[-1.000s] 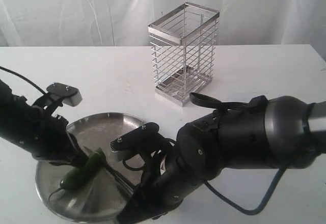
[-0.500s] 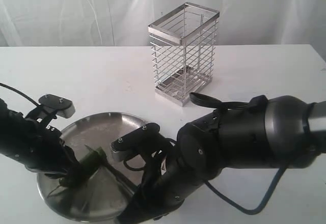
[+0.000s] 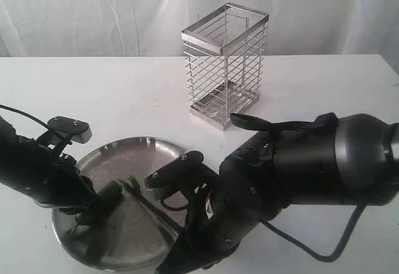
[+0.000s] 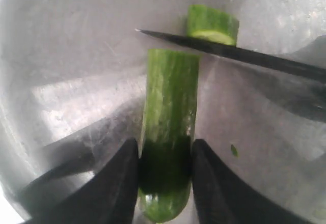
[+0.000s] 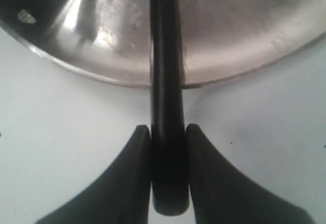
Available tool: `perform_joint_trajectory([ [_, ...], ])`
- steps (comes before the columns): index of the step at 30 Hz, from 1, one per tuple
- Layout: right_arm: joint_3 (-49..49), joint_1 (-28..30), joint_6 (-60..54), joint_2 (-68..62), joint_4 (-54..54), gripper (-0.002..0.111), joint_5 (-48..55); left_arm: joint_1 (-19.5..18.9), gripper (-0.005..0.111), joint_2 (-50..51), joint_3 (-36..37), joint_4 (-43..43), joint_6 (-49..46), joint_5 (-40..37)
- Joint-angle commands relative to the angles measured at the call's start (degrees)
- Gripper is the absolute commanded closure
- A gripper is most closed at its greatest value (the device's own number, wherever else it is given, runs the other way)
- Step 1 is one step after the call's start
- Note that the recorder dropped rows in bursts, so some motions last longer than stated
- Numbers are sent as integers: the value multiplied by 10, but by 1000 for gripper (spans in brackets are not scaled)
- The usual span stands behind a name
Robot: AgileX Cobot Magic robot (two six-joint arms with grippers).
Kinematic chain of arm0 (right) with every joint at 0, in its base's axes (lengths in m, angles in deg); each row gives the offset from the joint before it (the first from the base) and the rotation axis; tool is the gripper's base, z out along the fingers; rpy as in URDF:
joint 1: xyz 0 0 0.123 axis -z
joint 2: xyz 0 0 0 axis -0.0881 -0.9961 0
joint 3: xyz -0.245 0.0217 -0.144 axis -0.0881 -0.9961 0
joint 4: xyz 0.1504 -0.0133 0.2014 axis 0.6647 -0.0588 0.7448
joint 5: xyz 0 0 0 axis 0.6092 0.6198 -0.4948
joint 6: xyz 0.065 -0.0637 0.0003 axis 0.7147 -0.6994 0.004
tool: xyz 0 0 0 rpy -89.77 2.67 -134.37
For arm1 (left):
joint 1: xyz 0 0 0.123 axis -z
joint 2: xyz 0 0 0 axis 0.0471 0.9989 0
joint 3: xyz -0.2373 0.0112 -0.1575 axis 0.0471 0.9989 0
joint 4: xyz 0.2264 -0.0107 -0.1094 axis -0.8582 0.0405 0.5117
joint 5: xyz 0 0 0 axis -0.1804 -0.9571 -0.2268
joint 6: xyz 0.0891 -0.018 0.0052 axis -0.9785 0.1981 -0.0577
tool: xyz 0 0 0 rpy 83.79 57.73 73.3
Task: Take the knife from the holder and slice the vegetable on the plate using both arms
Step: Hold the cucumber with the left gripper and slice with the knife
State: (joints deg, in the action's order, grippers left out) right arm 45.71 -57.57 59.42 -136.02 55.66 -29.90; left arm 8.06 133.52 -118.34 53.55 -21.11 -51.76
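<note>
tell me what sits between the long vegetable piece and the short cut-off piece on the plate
The knife blade lies between the vegetable and cut-off piece, shown in the left wrist view.

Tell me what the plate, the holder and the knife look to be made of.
Plate: brushed metal, probably stainless steel; dull grey, with fine scratches and soft reflections.
Holder: shiny silver metal wire, with thin horizontal bars and a flat rim.
Knife: all dark and matte; the material is unclear, perhaps coated metal or plastic.

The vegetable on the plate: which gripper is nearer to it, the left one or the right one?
Left. The left gripper is partly open around the vegetable itself. The right gripper is off the plate, beyond its rim, gripping the knife handle.
</note>
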Motion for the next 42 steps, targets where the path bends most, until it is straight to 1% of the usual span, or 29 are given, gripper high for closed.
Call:
perform_joint_trajectory([
  [1,1,0,80,12,-78,108,-13,4,68,-7,-20,6,10,-42],
  [6,1,0,152,12,-150,108,-17,4,68,-18,-22,6,10,-54],
  [9,4,0,179,12,-170,108,-24,4,68,-22,-22,6,10,-59],
  [15,24,0,179,22,-168,108,-21,4,68,-21,-21,13,10,-70],
  [21,25,-1,182,69,-145,108,4,4,68,-21,-21,14,10,-60],
  [24,16,-18,183,82,-140,108,19,4,68,-21,-21,16,10,-56],
  [29,-3,-62,209,87,-140,108,13,4,68,-21,-21,20,10,-56],
  [31,-9,-72,220,87,-140,108,3,4,68,-21,-21,20,10,-56],
  [39,-11,-75,240,87,-140,108,-4,4,68,-23,-21,19,11,-56],
  [42,-11,-85,240,87,-140,108,-6,4,68,-29,-21,19,11,-47],
])
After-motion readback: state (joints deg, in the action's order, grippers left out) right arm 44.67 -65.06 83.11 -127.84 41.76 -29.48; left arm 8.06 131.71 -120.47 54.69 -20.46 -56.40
